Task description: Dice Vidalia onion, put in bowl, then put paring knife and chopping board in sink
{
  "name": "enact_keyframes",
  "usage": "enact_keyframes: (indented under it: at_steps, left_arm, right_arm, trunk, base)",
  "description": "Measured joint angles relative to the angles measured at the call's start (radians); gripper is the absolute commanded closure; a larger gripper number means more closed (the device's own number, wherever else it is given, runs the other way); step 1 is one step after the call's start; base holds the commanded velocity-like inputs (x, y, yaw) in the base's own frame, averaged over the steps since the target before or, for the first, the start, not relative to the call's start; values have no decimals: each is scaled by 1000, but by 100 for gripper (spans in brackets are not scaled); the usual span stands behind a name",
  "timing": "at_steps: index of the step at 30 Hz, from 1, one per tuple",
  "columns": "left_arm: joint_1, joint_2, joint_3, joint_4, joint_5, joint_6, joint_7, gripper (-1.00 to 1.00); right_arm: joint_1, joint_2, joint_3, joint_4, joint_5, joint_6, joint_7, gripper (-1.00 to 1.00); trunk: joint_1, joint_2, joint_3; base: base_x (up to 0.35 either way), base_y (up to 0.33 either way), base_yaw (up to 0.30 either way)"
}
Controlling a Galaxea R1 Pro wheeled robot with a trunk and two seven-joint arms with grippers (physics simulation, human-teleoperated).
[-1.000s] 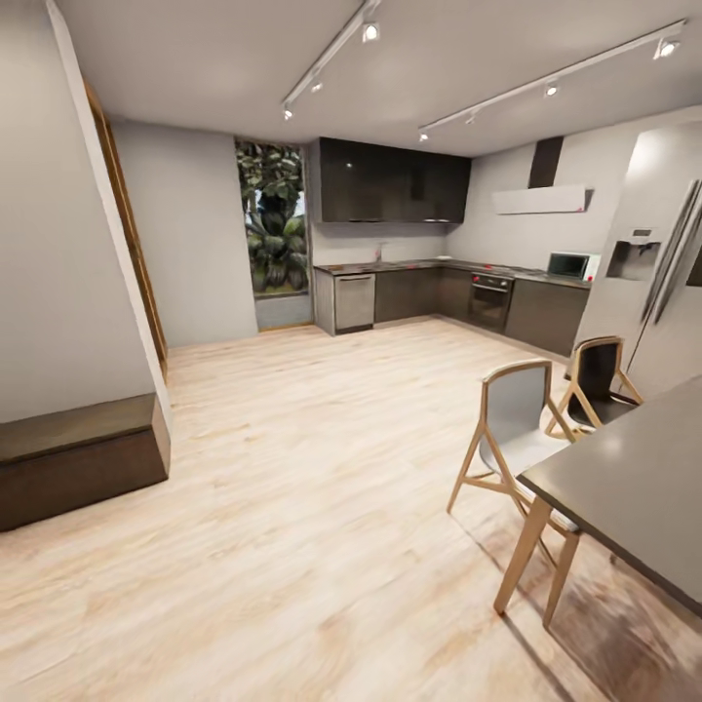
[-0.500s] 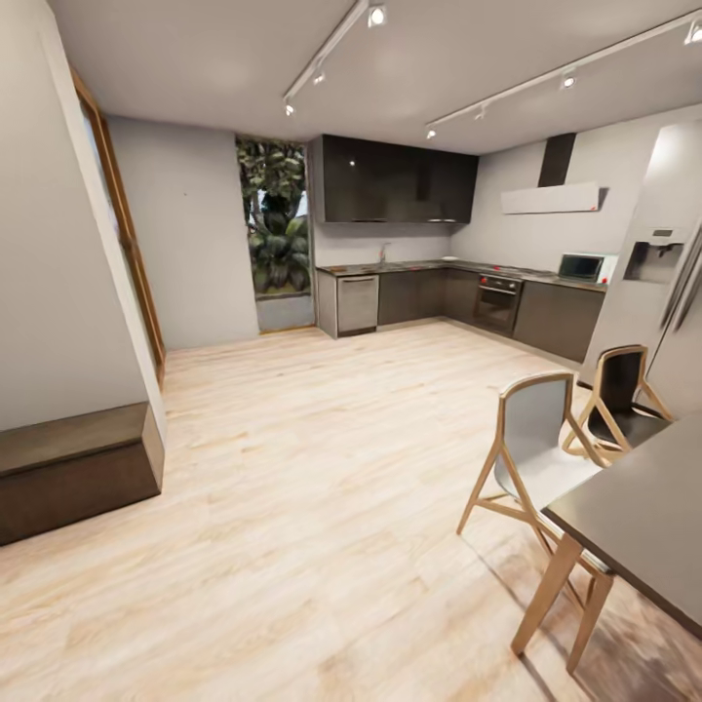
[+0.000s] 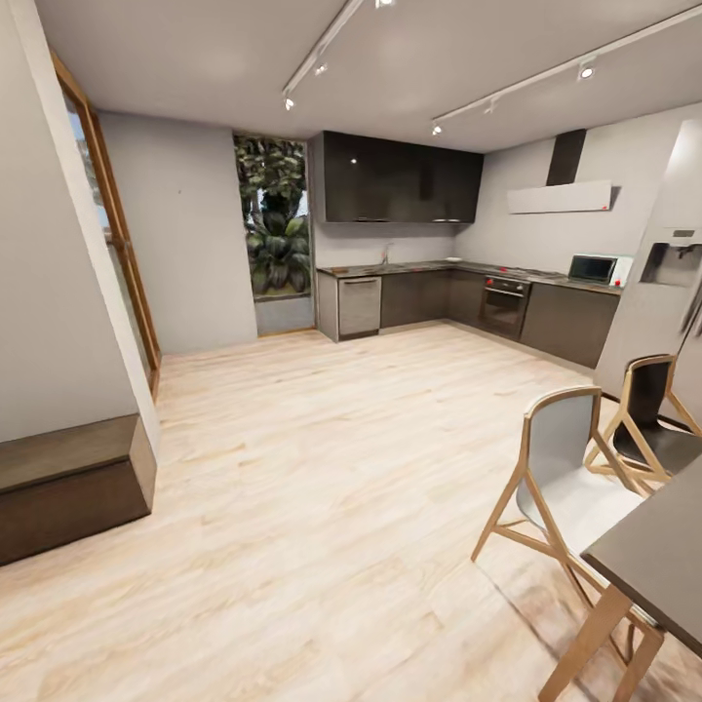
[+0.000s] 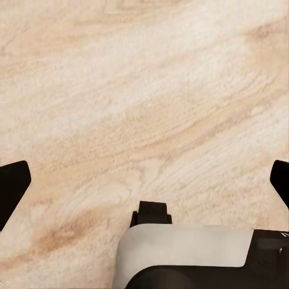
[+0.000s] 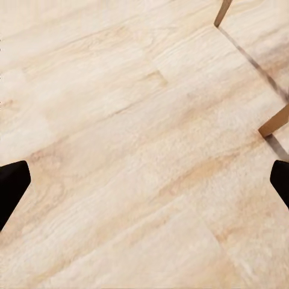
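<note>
The kitchen lies far across the room in the head view. Its grey countertop runs over dark cabinets along the back wall, and a small chrome tap marks the sink, too far off to make out. The onion, chopping board, paring knife and bowl are too small to tell at this distance. My left gripper hangs open over bare wood floor, its dark fingertips wide apart. My right gripper is open over the floor too, with nothing between its fingers.
A dark dining table and two wooden chairs stand close on the right. A low dark bench sits against the left wall. A fridge stands far right, an oven below the counter. Broad wood floor stretches ahead.
The whole head view has shifted: the camera has moved forward, so the kitchen looks slightly nearer and the table and chairs have slid toward the lower right edge.
</note>
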Motion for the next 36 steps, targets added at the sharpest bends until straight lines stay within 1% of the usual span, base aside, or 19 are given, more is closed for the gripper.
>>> enact_keyframes:
  at_steps: [21,36]
  left_arm:
    - [0,0,-1,0,0,0,0,-100]
    - [0,0,0,0,-1,0,1,-100]
  right_arm:
    - [0,0,1,0,0,0,0,-100]
    - [0,0,1,0,0,0,0,-100]
  trunk:
    - [0,0,0]
    - [0,0,0]
  base:
    - [345,106,0]
    - [345,11,0]
